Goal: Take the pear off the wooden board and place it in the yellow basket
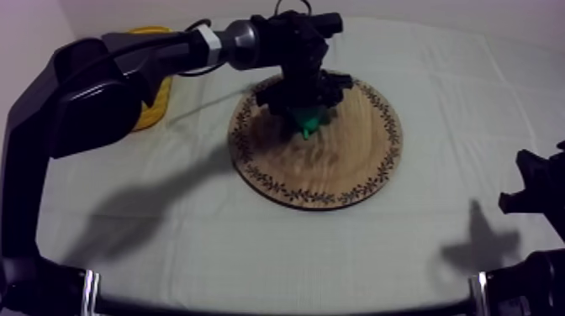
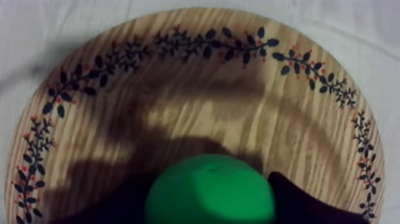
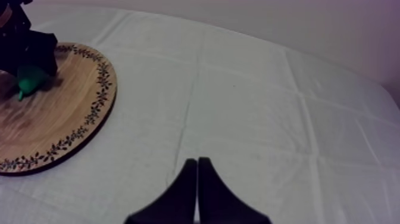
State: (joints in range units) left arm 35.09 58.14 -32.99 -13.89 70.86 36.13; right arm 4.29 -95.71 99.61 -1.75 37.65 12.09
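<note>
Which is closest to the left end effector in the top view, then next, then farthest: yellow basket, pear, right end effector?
1. pear, between the fingers of the left end effector, on the wooden board.
2. yellow basket, at the table's left side.
3. right end effector, far off at the table's right edge.
</note>
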